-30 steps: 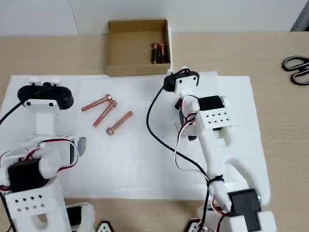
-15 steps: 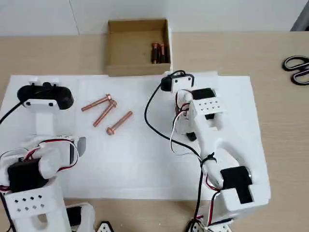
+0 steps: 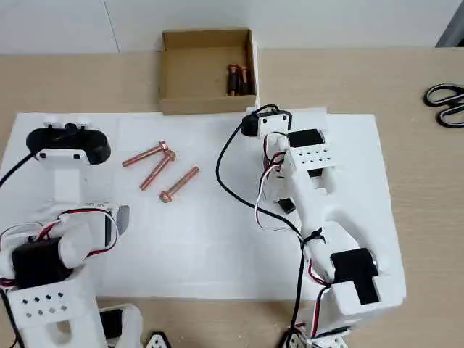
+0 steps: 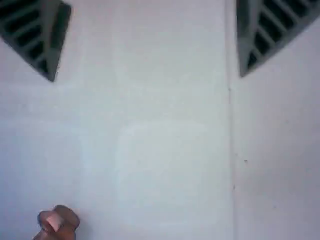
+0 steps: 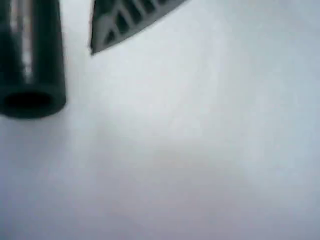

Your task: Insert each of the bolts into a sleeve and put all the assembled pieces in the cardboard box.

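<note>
Wide-open left jaws hung over the white sheet on the desk, with a copper bolt head in view beneath them. Whether the right jaws were open or closed could not be told; a black sleeve showed close by them. Three loose bolts lay on the sheet, left of the right arm. Two assembled pieces rested at the right side of the cardboard box, toward the desk's far side
</note>
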